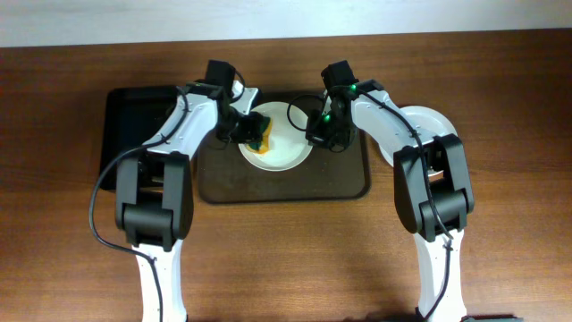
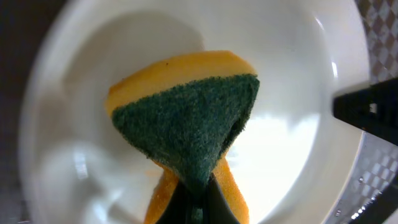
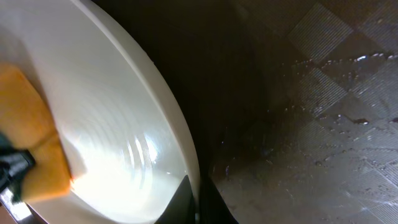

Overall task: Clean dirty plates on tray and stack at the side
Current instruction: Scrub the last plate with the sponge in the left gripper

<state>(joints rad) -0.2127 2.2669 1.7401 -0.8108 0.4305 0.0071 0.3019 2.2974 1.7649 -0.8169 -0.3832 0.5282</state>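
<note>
While the brown tabletop (image 1: 500,72) carries the dark tray (image 1: 349,183) at centre, one white plate (image 1: 286,150) lies in the tray's far half, and a second plate (image 1: 429,116) sits off the tray to the right. The left hand (image 2: 194,202) is clamped on a folded yellow-and-green sponge (image 2: 186,124) resting in the plate. The right hand (image 3: 194,202) pinches the plate's right rim. Judgement: keep that rim pinned and sweep the yellow face evenly across the whole well, since the wet tray may let the plate slide.
</note>
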